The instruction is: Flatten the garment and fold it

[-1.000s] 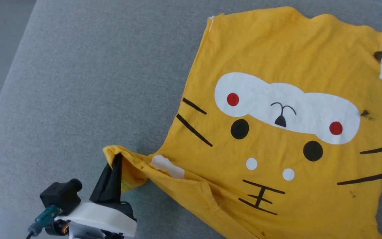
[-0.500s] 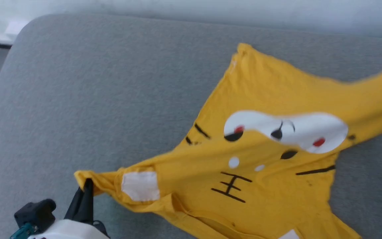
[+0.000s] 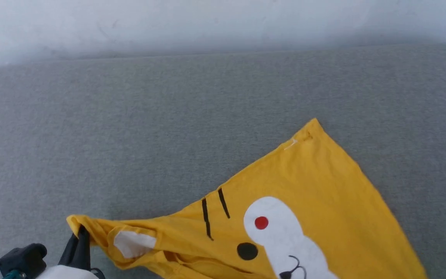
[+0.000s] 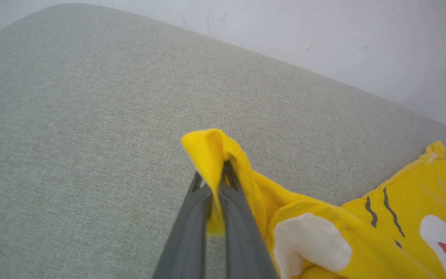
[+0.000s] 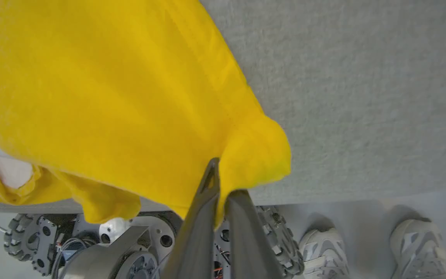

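Yellow garment (image 3: 323, 193) at lower right of head view, on grey cushion (image 3: 149, 124), bunched at lower left. One corner pinched tight in left gripper (image 4: 216, 176), another in right gripper (image 5: 223, 182). Best: pull corners apart gently, same height, then lay down smooth.

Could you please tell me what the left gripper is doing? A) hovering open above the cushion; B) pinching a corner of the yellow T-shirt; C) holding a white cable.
B: the left gripper is shut on a bunched yellow corner of the garment.
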Available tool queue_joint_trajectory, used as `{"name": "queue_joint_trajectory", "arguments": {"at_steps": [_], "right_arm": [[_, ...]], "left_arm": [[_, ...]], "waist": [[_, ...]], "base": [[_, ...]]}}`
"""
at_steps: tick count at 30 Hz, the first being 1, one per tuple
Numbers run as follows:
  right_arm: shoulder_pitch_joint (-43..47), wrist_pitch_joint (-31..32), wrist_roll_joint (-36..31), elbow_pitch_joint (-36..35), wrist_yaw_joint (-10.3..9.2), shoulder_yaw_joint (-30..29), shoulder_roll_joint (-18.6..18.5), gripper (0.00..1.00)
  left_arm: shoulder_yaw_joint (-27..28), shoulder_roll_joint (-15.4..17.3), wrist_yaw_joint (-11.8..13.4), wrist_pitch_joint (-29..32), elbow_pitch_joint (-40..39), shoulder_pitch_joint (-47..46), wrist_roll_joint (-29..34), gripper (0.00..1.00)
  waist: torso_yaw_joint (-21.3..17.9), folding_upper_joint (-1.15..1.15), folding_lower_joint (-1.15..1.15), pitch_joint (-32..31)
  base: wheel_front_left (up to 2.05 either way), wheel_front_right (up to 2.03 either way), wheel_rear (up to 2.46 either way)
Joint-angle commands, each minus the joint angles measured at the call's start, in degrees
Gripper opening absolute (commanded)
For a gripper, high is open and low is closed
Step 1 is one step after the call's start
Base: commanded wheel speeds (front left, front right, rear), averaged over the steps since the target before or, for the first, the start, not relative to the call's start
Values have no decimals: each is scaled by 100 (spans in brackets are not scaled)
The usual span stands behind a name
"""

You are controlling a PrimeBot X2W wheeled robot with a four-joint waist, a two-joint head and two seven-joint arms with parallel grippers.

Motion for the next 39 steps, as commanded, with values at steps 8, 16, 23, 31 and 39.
{"name": "queue_joint_trajectory", "arguments": {"at_steps": [8,16,23,31,39], "right_arm": [[-140,-1285,285,-349,-5,-45,560,100],[-1546,-3411,-52,210,-5,-84,172,100],[-3032,-3562,-69,1641,-5,837,-324,100],[-4775,-2844,340,3621,-5,2322,-843,100],[-5486,-2178,1161,4706,-5,3631,-981,100]], "left_arm": [[-8,38,35,93,59,43,-57,0],[-162,-77,16,153,94,-162,-45,0],[-321,-152,-17,214,62,-427,26,0],[-641,-377,-194,257,162,-1001,140,0],[-810,-591,-365,203,468,-1368,142,0]], "waist": [[-168,0,1,-179],[71,0,1,-192],[291,0,1,1],[778,0,1,400],[977,0,1,569]], "base": [[0,0,0],[0,0,0],[0,0,0],[0,0,0],[0,0,0]]}}
